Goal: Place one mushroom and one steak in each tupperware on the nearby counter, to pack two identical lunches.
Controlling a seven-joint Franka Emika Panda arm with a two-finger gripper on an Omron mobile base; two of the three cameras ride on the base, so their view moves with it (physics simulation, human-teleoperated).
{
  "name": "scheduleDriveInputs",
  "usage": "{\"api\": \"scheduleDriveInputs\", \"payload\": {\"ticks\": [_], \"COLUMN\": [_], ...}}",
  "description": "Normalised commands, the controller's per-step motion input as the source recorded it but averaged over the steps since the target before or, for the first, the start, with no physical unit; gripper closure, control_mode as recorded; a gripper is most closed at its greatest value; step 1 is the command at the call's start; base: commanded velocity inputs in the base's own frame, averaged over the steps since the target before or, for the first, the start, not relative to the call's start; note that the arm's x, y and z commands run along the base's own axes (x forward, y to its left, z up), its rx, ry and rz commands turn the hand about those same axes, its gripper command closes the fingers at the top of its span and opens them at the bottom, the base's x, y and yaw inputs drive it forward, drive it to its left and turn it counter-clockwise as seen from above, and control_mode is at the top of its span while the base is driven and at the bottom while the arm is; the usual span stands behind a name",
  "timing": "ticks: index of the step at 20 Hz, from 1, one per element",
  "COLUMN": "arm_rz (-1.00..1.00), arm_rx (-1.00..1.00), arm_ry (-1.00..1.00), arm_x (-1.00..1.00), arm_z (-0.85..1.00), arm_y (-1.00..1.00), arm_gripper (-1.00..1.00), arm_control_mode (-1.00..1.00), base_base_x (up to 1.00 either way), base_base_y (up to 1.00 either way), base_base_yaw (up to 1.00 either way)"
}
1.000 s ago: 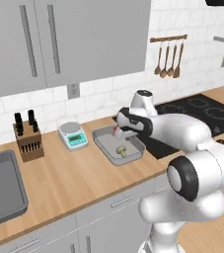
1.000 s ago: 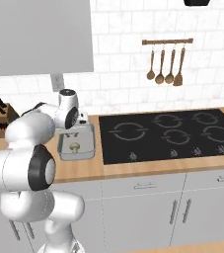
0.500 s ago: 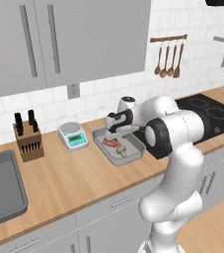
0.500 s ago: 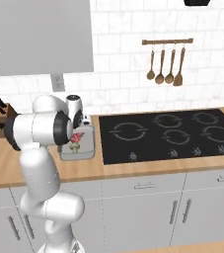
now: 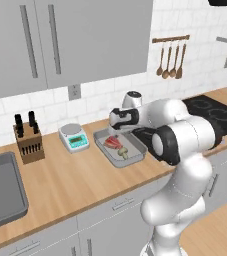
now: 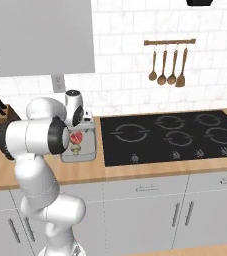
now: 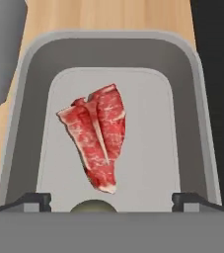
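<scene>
A grey tupperware (image 7: 108, 44) sits on the tan counter (image 5: 60, 180) beside the cooktop. One red steak (image 7: 98, 138) with white fat lines lies flat on its floor, touching nothing of mine. A mushroom (image 7: 93, 206) peeks up at the bottom edge of the hand view, just past the steak's tip. My gripper (image 7: 111, 201) hangs straight above the tray, open, its fingertips (image 7: 34, 200) wide apart with nothing between them. From the left base view the steak (image 5: 113, 142) and mushroom (image 5: 122, 153) lie together in the tupperware (image 5: 135, 155), under the gripper (image 5: 116, 130).
The black cooktop (image 6: 170, 135) borders the tray on its right. A kitchen scale (image 5: 75, 137) and a knife block (image 5: 27, 140) stand to the tray's left, with a large grey tray further left. Wooden utensils (image 6: 167, 67) hang on the tiled wall.
The jaws have gone from shut to wide open. The steak has come to rest in the tray next to the mushroom. My arm's elbow has swung to a new pose.
</scene>
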Motion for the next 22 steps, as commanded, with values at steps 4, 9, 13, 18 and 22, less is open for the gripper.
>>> {"api": "scheduleDriveInputs", "payload": {"ticks": [4, 9, 13, 18, 22], "arm_rz": [-0.05, -0.08, -0.07, -0.02, 0.04], "arm_rx": [0.06, 0.0, 0.0, 0.0, -0.09], "arm_ry": [-0.47, -0.19, -0.04, 0.06, 0.27], "arm_x": [-1.0, -1.0, -1.0, -1.0, -1.0], "arm_z": [0.32, 1.0, 1.0, 0.89, 0.43], "arm_y": [-0.23, -0.05, -0.13, -0.08, 0.01], "arm_gripper": [-1.0, -1.0, -1.0, -1.0, -1.0], "arm_control_mode": [-1.0, -1.0, -1.0, -1.0, -1.0], "base_base_x": [0.0, 0.0, 0.0, 0.0, 0.0], "base_base_y": [0.0, 0.0, 0.0, 0.0, 0.0], "base_base_yaw": [0.0, 0.0, 0.0, 0.0, 0.0]}}
